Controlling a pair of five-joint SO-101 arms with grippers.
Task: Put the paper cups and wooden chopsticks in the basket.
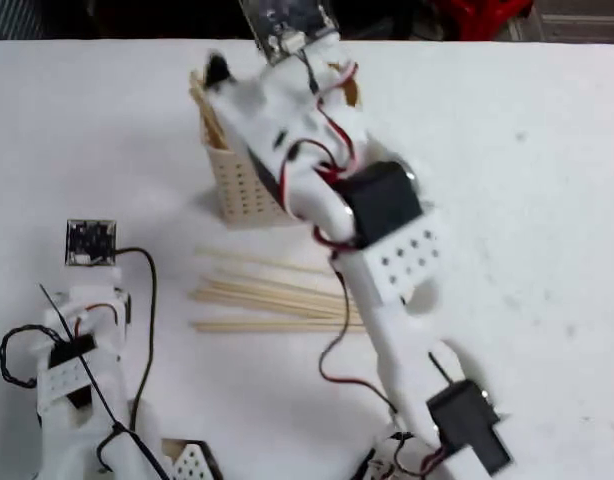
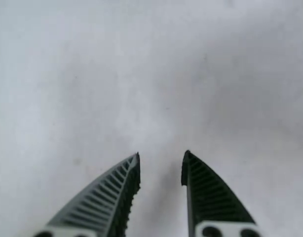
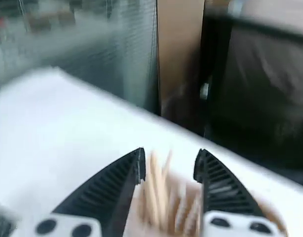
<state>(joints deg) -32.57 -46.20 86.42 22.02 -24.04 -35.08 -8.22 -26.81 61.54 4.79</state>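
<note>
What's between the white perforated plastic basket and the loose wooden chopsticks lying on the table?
Bare white table, in the high view; basket and chopsticks lie apart.

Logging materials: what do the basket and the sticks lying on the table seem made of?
The basket is probably matte cream plastic, given its even grid of holes. The chopsticks look like pale unfinished wood or bamboo: dull tan, thin and straight.

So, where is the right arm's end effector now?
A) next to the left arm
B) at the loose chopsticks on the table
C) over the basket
C: in the right wrist view the right end effector hangs open over chopsticks standing in the basket.
</note>
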